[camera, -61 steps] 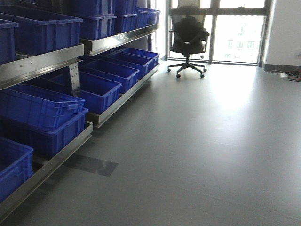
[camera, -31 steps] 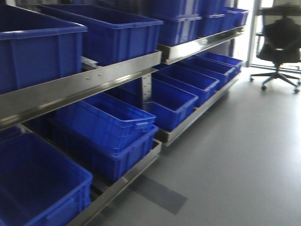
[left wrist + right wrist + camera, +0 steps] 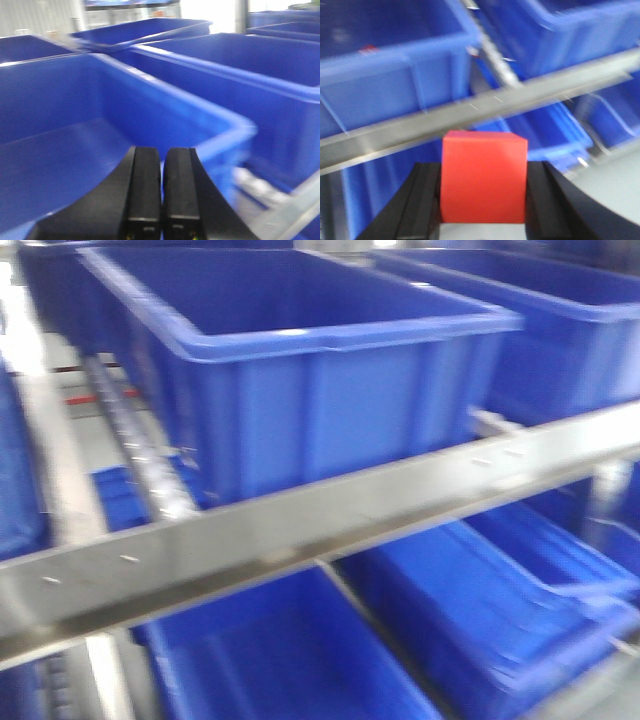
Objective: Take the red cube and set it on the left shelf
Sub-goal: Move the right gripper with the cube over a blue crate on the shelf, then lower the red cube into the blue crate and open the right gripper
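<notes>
One red cube point(image 3: 484, 175) sits clamped in the right claw point(image 3: 484, 202).

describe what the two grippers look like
The left gripper has two matte black, blocky jaws flaring into a black base. The right gripper shows matching black jaws with curved outer shoulders. No cables show in either wrist view.
</notes>
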Motion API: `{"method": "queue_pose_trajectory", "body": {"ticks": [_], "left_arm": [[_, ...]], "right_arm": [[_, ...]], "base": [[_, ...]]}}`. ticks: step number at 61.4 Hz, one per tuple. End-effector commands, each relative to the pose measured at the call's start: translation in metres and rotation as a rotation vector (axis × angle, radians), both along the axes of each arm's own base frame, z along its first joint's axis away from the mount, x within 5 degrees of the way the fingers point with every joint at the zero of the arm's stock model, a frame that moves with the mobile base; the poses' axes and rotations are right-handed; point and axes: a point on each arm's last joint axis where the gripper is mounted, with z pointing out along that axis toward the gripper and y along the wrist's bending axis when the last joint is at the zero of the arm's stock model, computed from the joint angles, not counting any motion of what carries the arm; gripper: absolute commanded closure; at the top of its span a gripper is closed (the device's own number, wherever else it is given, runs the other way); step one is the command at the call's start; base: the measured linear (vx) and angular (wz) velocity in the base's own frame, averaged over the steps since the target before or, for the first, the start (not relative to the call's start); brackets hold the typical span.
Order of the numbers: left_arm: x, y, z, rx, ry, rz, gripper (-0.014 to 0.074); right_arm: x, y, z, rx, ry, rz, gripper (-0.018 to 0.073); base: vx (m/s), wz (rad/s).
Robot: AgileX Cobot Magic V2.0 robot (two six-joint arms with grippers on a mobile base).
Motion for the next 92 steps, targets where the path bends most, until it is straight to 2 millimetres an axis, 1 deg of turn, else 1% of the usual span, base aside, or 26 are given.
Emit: {"method": "queue_pose_trajectory", "body": {"ticks": [1,21,37,54,92], "left_arm": [[0.001,0.0001,-0.0003,-0.007,-0.053,0.0,0.0491],[0.001,0.0001,-0.0003,-0.007,-0.053,0.0,0.0491],[0.001,0.0001,-0.0003,-0.007,-0.053,0.0,0.0491],[0.001,0.0001,-0.0003,-0.007,-0.053,0.0,0.0491],[0.001,0.0001,-0.0003,-0.007,-0.053,0.0,0.0491]], "right_arm": [[0.0015,0.0009,0.0168,0.005,-0.113,0.011,0.0503],[0.002,0.001,0.0166,0.005,-0.112,0.011,0.0503],[0.002,0.001,0.0166,0.005,-0.112,0.011,0.0503],[0.002,0.001,0.0166,0.005,-0.112,0.011,0.0503],[0.002,0.001,0.0166,0.005,-0.112,0.011,0.0503]], "base": [[0.32,0.63],[0.21,0.7],[0.1,0.46],[0.03,0.2],[0.0,0.0]]}}
